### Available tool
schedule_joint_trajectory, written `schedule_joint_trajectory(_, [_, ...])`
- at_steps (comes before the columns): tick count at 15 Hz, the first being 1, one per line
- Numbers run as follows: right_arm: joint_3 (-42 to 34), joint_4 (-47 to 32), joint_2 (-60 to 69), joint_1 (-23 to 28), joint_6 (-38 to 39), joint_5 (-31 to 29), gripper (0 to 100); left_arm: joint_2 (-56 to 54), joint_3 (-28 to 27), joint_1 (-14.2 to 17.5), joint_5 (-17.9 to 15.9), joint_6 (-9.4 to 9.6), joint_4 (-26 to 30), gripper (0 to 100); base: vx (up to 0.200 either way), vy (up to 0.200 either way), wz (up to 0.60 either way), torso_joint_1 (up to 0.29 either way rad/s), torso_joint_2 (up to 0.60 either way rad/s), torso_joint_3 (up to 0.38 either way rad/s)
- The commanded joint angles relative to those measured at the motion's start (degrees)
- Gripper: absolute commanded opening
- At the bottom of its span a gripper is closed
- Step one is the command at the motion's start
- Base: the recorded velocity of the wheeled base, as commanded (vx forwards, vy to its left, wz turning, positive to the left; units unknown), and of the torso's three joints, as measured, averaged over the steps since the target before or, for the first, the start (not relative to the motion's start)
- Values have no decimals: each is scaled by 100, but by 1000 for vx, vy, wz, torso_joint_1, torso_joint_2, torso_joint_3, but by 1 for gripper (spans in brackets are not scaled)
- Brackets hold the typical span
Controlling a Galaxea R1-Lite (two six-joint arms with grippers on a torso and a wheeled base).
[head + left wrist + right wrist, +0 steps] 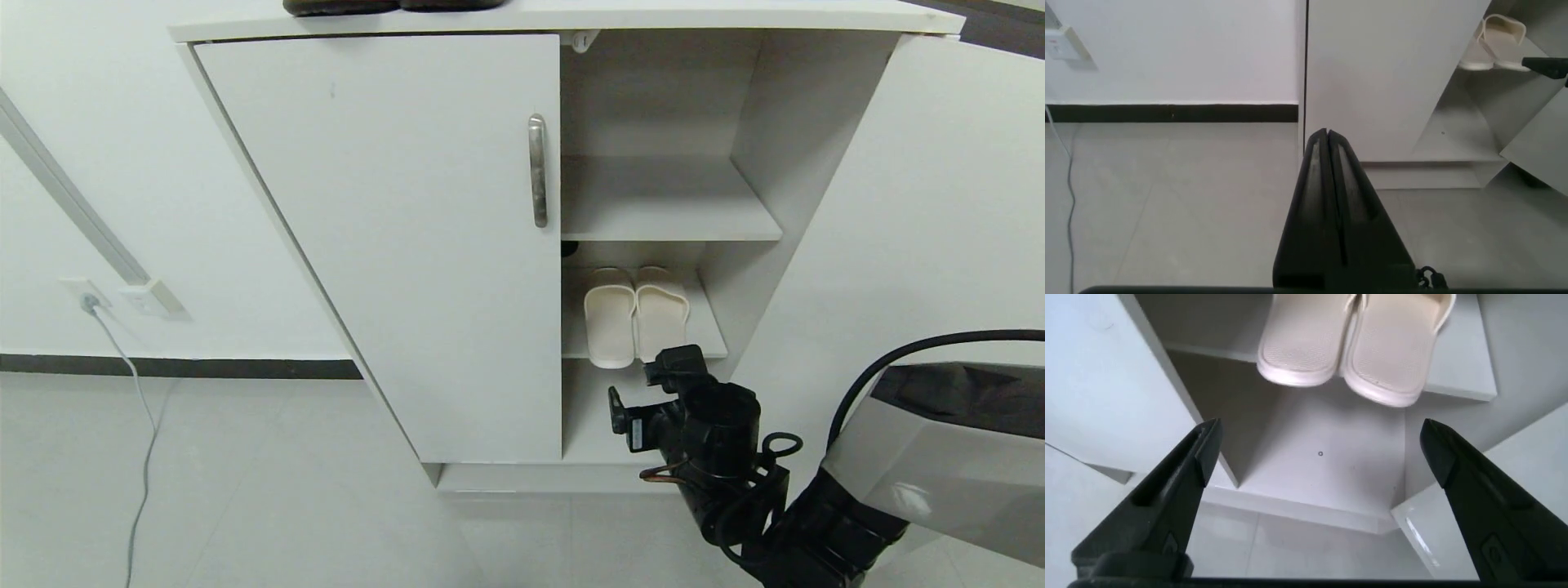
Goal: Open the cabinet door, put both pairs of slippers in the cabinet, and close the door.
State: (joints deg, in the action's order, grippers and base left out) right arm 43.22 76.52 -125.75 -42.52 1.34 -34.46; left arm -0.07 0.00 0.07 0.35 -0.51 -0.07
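A cream pair of slippers (635, 314) (1355, 343) (1494, 45) lies side by side on the middle shelf of the white cabinet (571, 16), heels toward me and slightly over the shelf edge. A dark pair (392, 5) rests on the cabinet top. The right door (939, 212) stands swung open, while the left door (392, 245) with its metal handle (537, 170) is closed. My right gripper (645, 388) (1321, 429) hovers open just in front of and below the cream slippers, holding nothing. My left gripper (1327, 155) is shut and held low over the floor, left of the cabinet.
The upper shelf (665, 204) and bottom compartment (1315, 465) lie behind the open door. A wall socket (82, 294) with a grey cable (143, 457) trailing down sits at the left. Tiled floor (286, 506) spreads in front of the cabinet.
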Motion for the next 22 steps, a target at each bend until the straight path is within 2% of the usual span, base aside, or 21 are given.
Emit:
schedule_joint_trajectory(1, [-33, 12, -20, -2, -2, 1, 100, 7, 0, -7, 9, -10, -1, 0, 0, 0, 0, 0, 0, 0])
schedule_joint_trajectory(14, [-103, 170, -3, -2, -55, 1, 100, 7, 0, 1, -18, 7, 7, 0, 0, 0, 0, 1, 0, 4])
schedule_joint_trajectory(22, [-120, 197, -20, -2, -37, 1, 100, 7, 0, 1, -18, 16, 7, 0, 0, 0, 0, -1, 1, 178])
